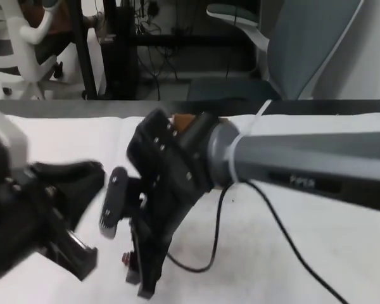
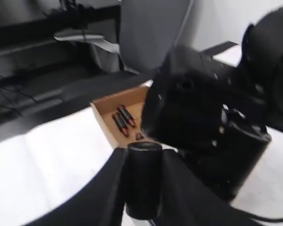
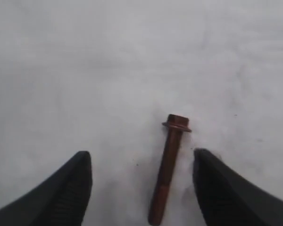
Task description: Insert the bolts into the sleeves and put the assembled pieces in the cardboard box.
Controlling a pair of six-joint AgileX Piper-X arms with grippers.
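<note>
A brown bolt (image 3: 170,165) lies on the white cloth between the fingers of my right gripper (image 3: 142,157), which is open and hangs just above it. In the high view the same gripper (image 1: 140,278) points down next to the reddish bolt (image 1: 125,258). My left gripper (image 2: 144,160) is shut on a black sleeve (image 2: 142,181), held upright close to the right arm's wrist (image 2: 203,113). Behind them, the cardboard box (image 2: 104,106) holds several red-and-black assembled pieces (image 2: 123,120).
The white cloth (image 1: 291,253) covers the bench. A black cable (image 1: 215,240) trails from the right arm across it. The left arm (image 1: 31,221) sits low at the near left. Chairs and desk legs stand beyond the far edge.
</note>
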